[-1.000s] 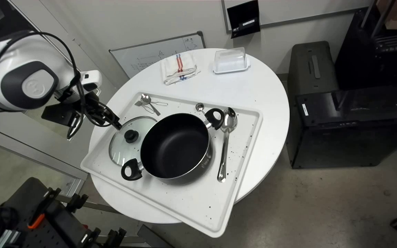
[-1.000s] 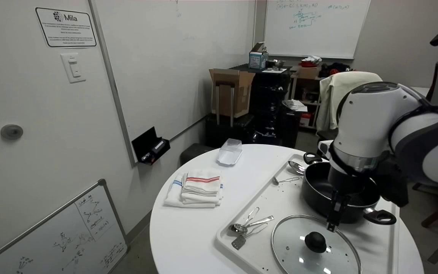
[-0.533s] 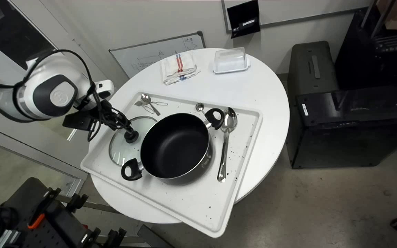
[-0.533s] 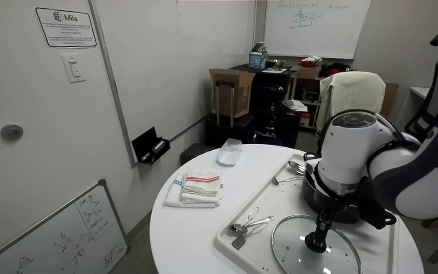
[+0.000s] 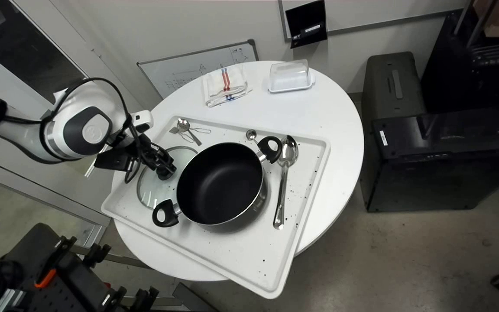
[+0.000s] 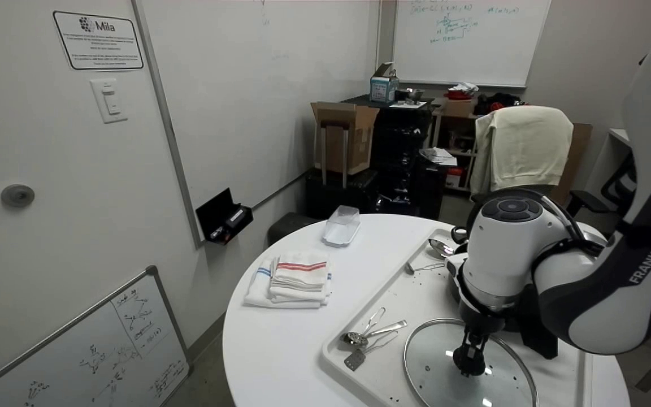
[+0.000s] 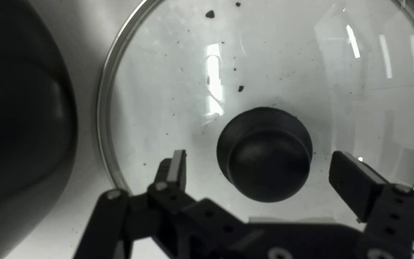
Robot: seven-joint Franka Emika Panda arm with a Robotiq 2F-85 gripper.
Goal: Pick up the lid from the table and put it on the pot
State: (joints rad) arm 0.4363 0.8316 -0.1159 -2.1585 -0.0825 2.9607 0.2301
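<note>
The clear glass lid with a metal rim lies flat on the tray beside the pot; it also shows in an exterior view and in the wrist view. Its black knob points up. My gripper is open, with one finger on each side of the knob and a gap to both. The gripper is low over the lid's middle in both exterior views. The black pot stands open beside the lid; its wall fills the left edge of the wrist view.
A white tray on a round white table carries everything. A large spoon and a small ladle lie past the pot. Small utensils lie near the lid. Folded towels and a clear-lidded dish stand behind.
My gripper has come almost straight down to the lid's knob, which is now between the open fingers. The lid and the pot have not moved.
</note>
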